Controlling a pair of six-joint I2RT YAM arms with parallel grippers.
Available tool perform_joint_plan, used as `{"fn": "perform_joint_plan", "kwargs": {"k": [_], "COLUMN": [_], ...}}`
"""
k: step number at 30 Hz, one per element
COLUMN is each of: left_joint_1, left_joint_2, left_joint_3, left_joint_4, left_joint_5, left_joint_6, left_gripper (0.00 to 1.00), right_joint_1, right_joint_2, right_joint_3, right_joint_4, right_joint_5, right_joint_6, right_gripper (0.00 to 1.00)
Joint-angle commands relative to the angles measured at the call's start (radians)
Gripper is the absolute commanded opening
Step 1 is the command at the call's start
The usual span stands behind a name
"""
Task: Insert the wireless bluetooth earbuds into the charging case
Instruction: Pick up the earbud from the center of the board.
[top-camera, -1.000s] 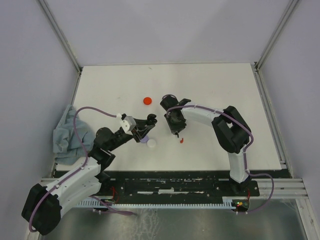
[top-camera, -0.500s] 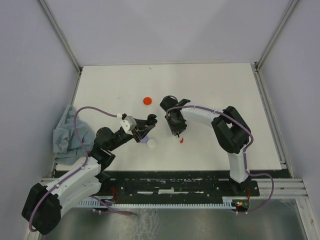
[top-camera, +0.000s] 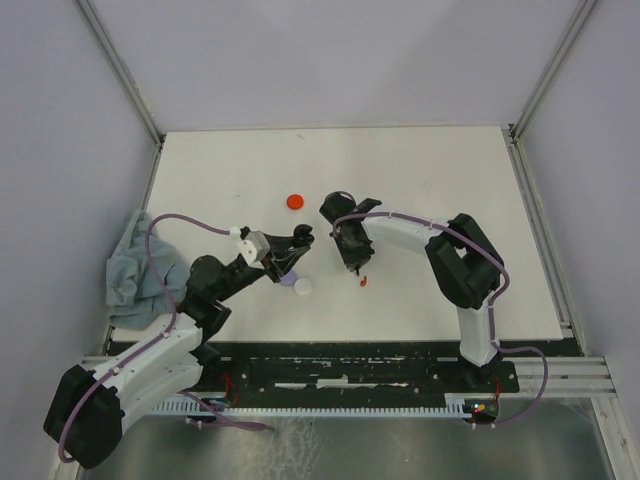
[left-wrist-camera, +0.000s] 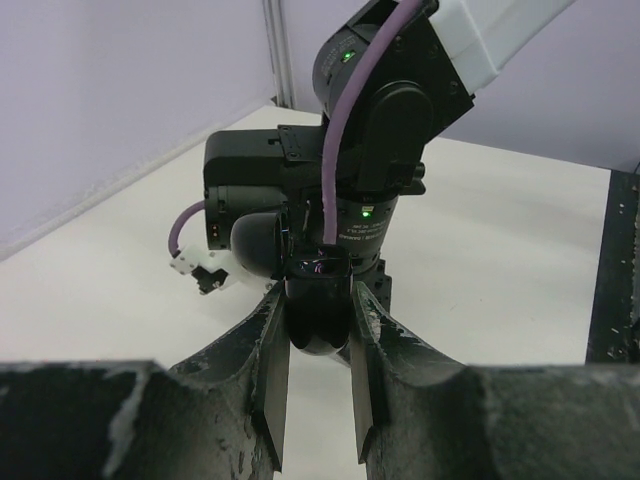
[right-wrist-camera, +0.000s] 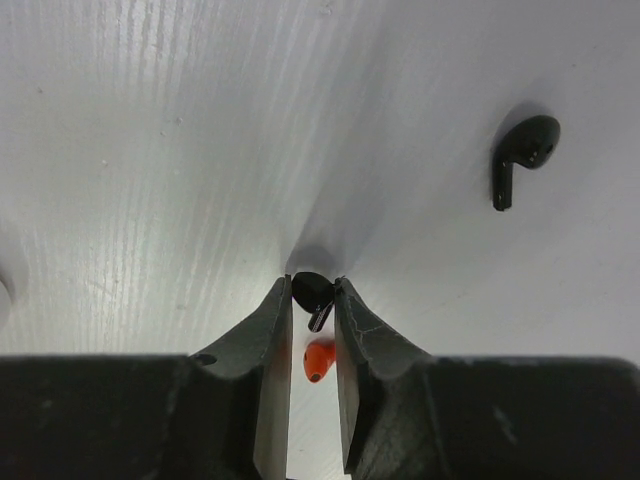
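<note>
My right gripper (top-camera: 352, 263) points down at the table and is shut on a small black earbud (right-wrist-camera: 312, 291), pinched at the fingertips (right-wrist-camera: 281, 300) just above the surface. A red earbud (right-wrist-camera: 318, 359) lies on the table right below the jaws, and shows in the top view (top-camera: 363, 281) too. A second black earbud (right-wrist-camera: 521, 150) lies farther off. My left gripper (top-camera: 297, 247) is shut on a glossy black charging case (left-wrist-camera: 319, 322) and holds it just left of the right gripper. I cannot tell whether the case is open.
A red round disc (top-camera: 294, 201) lies beyond the grippers. A white disc (top-camera: 303, 286) and a lavender piece (top-camera: 288, 280) lie under the left gripper. A grey cloth (top-camera: 130, 265) is bunched at the table's left edge. The right arm's wrist (left-wrist-camera: 370, 150) looms close ahead of the left gripper.
The left gripper has shifted very slightly up with the case. The right gripper has just closed on the black earbud and has hardly moved.
</note>
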Motion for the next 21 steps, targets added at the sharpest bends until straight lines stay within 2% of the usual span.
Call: {"fn": "perform_joint_plan", "kwargs": {"k": [1, 7, 17, 21], "left_joint_1": [0.008, 0.010, 0.010, 0.010], "left_joint_2": [0.002, -0.001, 0.035, 0.063], "left_joint_3": [-0.007, -0.038, -0.025, -0.032], "left_joint_4": [0.142, 0.230, 0.273, 0.328], "left_joint_5": [-0.019, -0.021, 0.014, 0.022], "left_joint_6": [-0.042, -0.026, 0.030, 0.027], "left_gripper": [0.03, 0.03, 0.03, 0.03], "right_joint_1": [0.007, 0.030, 0.100, 0.122], "right_joint_2": [-0.142, -0.323, -0.576, -0.673], "right_joint_3": [-0.023, -0.045, -0.022, -0.030], "right_joint_4": [0.023, 0.069, 0.119, 0.181], "right_joint_5": [0.047, 0.065, 0.137, 0.118], "right_joint_6": [-0.012, -0.059, -0.120, -0.133], "right_gripper": [0.21, 0.21, 0.20, 0.20]}}
